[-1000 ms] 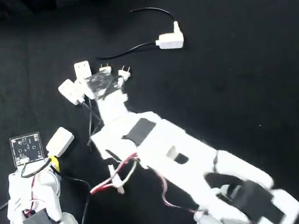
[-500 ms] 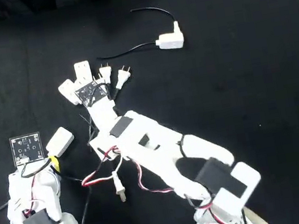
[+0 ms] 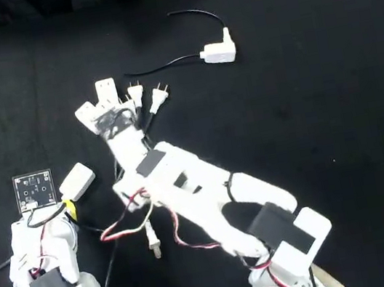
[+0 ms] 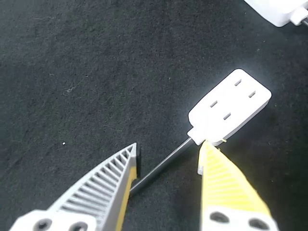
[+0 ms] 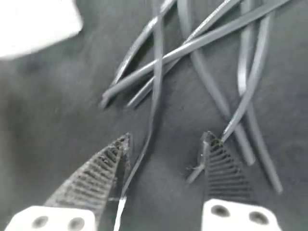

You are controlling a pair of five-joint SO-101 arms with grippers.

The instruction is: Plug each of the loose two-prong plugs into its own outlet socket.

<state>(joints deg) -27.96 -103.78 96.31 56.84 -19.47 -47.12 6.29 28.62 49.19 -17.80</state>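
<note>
Plugs point(image 3: 135, 92) are all loose on the black cloth point(image 3: 331, 91), one nearer, by the right arm, and three side by side at the far left-centre, prongs pointing far; two sockets point(image 3: 106, 90) sit just left of them, a third point(image 3: 219, 52) is off to the far right on its own cord, and a fourth, the near socket point(image 3: 76, 180), lies in front of the left arm.

My read is this is the pickup step, nothing grabbed yet; the right gripper point(image 3: 109, 117) is over the cords point(image 5: 192, 43) just near of the far plugs, beside the left pair of sockets, jaws spread with nothing between the pads except a strand of cord; next it probably has to move nearer so the near plug's body sits between the jaws rather than cable, then pinch and line the prongs up with the slots.

Left gripper point(image 4: 168, 147) is spread too, straddling the near socket's cord, yellow tip right up against the socket's cord end.

The overhead gives the whole layout but not how the jaws stand; the right wrist view shows the gap and the cord tangle; the left wrist view shows the slots on the socket face.
</note>
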